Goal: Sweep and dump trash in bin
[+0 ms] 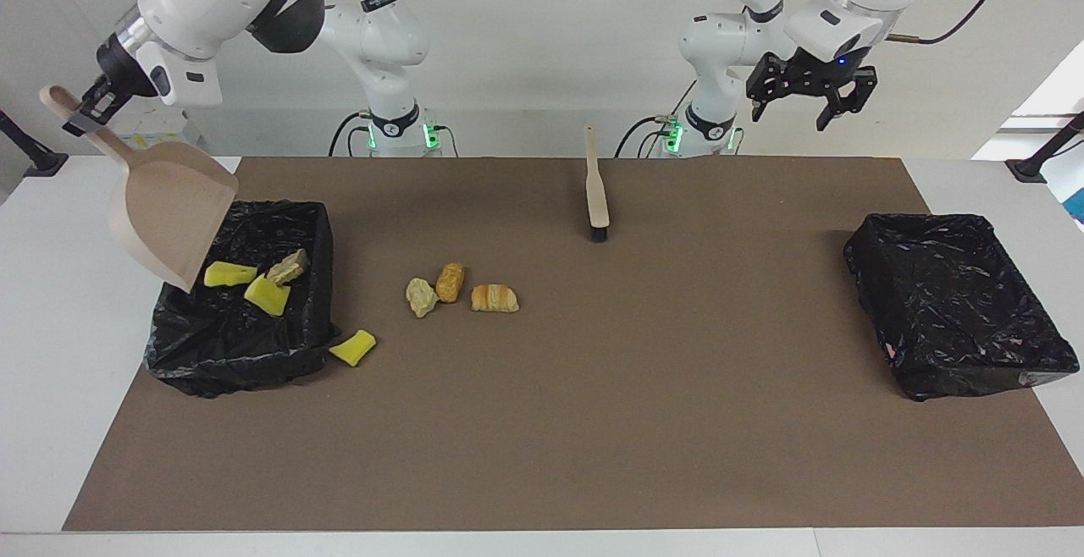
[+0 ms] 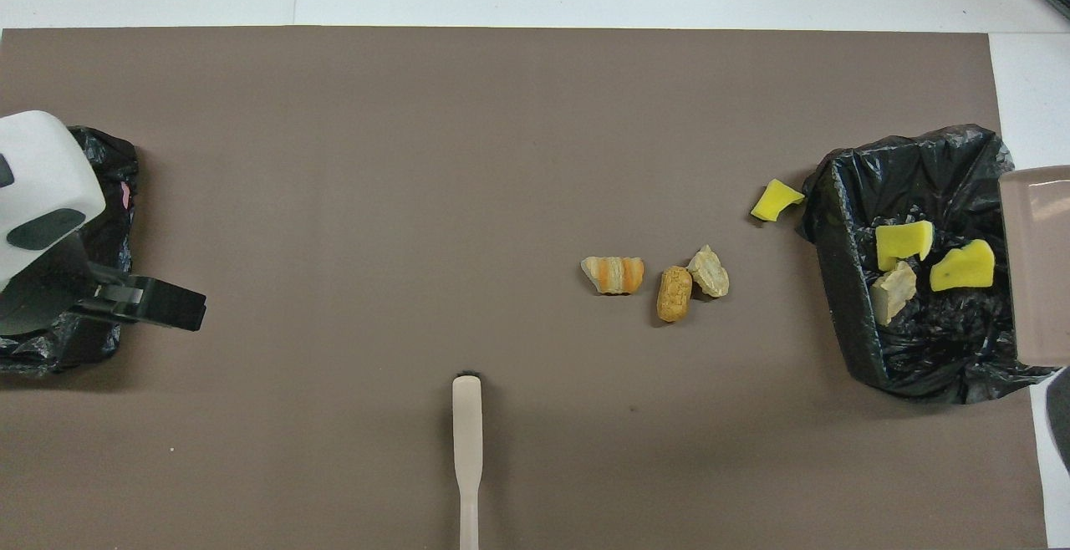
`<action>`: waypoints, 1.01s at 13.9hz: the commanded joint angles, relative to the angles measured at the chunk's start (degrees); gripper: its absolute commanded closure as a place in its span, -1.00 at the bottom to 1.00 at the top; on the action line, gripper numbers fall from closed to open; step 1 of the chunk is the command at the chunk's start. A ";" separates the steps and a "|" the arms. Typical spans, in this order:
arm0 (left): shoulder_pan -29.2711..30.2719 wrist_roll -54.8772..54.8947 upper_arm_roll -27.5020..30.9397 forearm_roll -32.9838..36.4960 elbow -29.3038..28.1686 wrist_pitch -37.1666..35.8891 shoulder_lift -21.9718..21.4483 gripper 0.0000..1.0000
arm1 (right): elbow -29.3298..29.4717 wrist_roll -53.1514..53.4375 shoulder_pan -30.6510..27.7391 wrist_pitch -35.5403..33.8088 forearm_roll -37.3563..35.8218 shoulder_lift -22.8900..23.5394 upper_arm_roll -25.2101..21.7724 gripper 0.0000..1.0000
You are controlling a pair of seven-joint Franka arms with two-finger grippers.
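Observation:
My right gripper (image 1: 85, 108) is shut on the handle of the beige dustpan (image 1: 169, 218), which hangs steeply tilted and empty over the black-lined bin (image 1: 246, 354) at the right arm's end. In the bin (image 2: 844, 299) lie two yellow wedges (image 2: 903, 242) (image 2: 963, 266) and a beige lump (image 2: 892, 292). Another yellow wedge (image 1: 351, 347) lies on the mat just beside the bin. Toward the middle of the mat sit a beige lump (image 1: 421, 296) and two pastry pieces (image 1: 450, 282) (image 1: 494, 298). My left gripper (image 1: 789, 114) hangs open and empty, high above the left arm's end.
A wooden brush (image 1: 597, 189) lies on the mat near the robots, bristles pointing away from them. A second black-lined bin (image 1: 957, 303) stands at the left arm's end. The brown mat (image 1: 593, 421) covers most of the table.

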 commanded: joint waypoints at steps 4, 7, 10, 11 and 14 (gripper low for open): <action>2.72 3.68 -0.13 0.80 6.27 -0.14 3.60 -1.00 | 2.26 4.80 -1.25 0.95 19.84 1.28 -0.20 1.00; 4.83 5.44 0.13 -0.17 5.91 3.20 3.51 -1.00 | 2.17 12.07 -1.34 -0.62 31.36 1.28 -0.56 1.00; 5.01 5.53 0.31 -0.17 5.65 3.47 3.43 -1.00 | 2.08 27.98 -0.12 -4.84 38.60 1.28 -0.21 1.00; 4.92 5.27 0.31 -0.08 5.65 3.47 3.42 -1.00 | 1.91 31.93 0.24 -5.37 40.70 1.89 0.14 1.00; 4.83 4.92 0.31 -0.08 5.65 3.38 3.34 -1.00 | 1.82 46.08 4.80 -5.64 44.06 4.00 0.15 1.00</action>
